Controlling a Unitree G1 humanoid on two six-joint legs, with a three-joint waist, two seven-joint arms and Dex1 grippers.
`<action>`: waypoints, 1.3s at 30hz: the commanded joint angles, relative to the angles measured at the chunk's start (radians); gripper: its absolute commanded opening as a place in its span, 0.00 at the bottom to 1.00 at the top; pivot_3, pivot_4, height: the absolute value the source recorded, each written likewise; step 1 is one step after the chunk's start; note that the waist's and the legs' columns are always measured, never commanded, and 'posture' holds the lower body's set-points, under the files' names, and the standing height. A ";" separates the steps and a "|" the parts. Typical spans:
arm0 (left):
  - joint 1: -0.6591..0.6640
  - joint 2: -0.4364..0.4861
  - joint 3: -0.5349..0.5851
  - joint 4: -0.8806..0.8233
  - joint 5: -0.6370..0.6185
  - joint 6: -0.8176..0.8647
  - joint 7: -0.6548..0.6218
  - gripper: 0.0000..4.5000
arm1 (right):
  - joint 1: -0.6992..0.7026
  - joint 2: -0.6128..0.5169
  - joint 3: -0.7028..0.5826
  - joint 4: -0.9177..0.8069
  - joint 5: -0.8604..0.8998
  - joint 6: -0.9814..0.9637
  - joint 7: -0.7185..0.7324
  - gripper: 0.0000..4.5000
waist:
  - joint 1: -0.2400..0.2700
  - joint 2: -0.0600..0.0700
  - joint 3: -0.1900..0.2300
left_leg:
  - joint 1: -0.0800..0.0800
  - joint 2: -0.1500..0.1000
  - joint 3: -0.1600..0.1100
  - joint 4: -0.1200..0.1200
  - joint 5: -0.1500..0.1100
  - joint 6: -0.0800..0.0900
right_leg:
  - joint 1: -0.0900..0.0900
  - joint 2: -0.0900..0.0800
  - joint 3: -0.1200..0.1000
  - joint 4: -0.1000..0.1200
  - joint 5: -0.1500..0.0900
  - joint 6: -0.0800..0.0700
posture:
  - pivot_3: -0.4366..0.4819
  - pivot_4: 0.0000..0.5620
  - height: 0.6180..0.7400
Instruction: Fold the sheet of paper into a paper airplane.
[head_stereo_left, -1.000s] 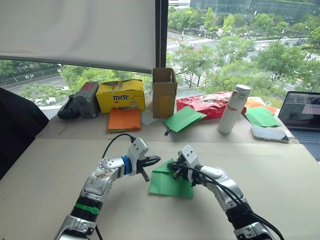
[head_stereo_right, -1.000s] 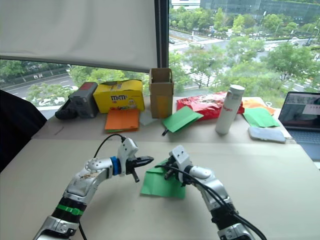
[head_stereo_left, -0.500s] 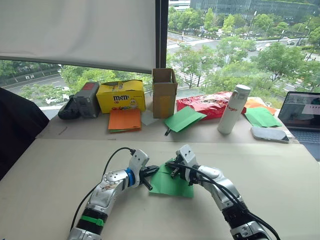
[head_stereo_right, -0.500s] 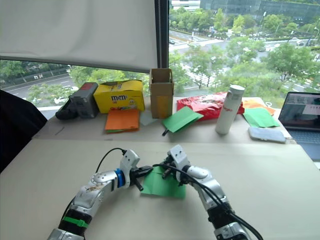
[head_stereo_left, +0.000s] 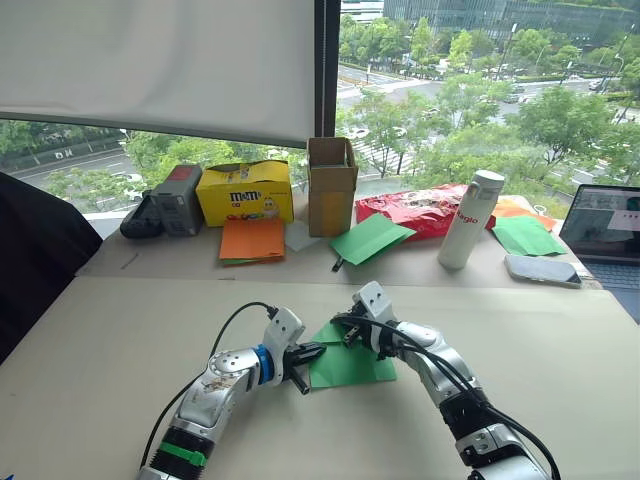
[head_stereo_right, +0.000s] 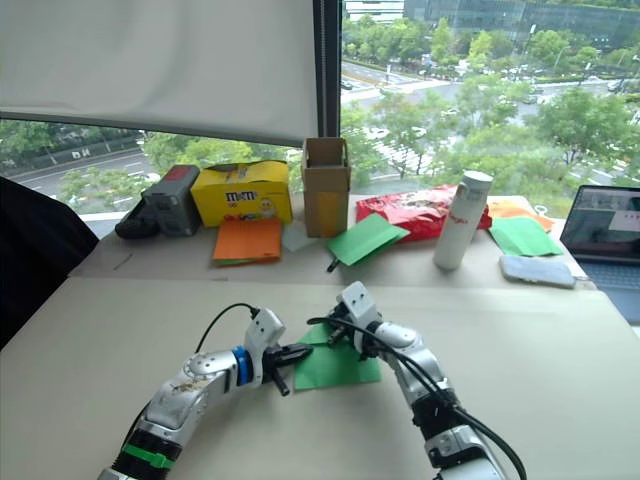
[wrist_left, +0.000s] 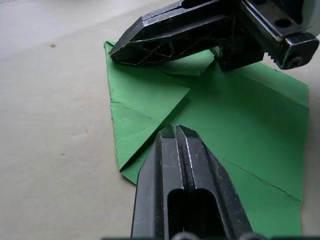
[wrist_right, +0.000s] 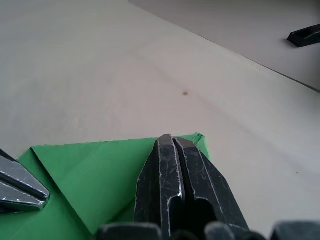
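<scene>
One bright green creased sheet of paper (head_stereo_left: 352, 365) lies flat on the beige tabletop (head_stereo_left: 120, 340) between the two arms, a corner flap folded over its far-left part. Both grippers rest on it with fingers pressed together: the left gripper (head_stereo_left: 312, 352) at its left edge, the right gripper (head_stereo_left: 347, 332) on its far corner. Well behind stand a yellow candy box (head_stereo_left: 245, 192), a brown cardboard box (head_stereo_left: 331, 185) and a white bottle (head_stereo_left: 470, 219).
</scene>
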 joint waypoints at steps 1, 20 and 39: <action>0.023 0.001 -0.026 0.023 0.008 0.023 0.004 0.01 | -0.023 0.005 -0.024 0.012 0.000 -0.016 -0.019 0.00 | 0.000 0.000 0.000 | 0.000 0.000 0.000 0.000 0.000 0.000 | 0.000 0.000 0.000 0.000 0.000 0.000 | 0.48 0.27 1.00; 0.025 -0.006 -0.023 0.020 0.003 0.017 0.014 0.01 | -0.097 0.026 -0.017 0.044 0.008 -0.113 0.061 0.00 | -0.001 0.000 0.000 | 0.000 0.000 -0.001 0.000 0.000 0.000 | 0.001 -0.002 0.000 -0.001 0.000 0.000 | 0.48 0.27 1.00; -0.054 0.005 0.132 -0.057 -0.131 -0.042 -0.021 0.01 | -0.090 0.011 0.018 0.179 -0.066 -0.077 0.072 0.00 | -0.004 0.001 0.000 | 0.000 0.000 -0.001 -0.001 0.000 0.000 | 0.000 -0.005 -0.001 -0.001 0.000 0.000 | 0.48 0.27 1.00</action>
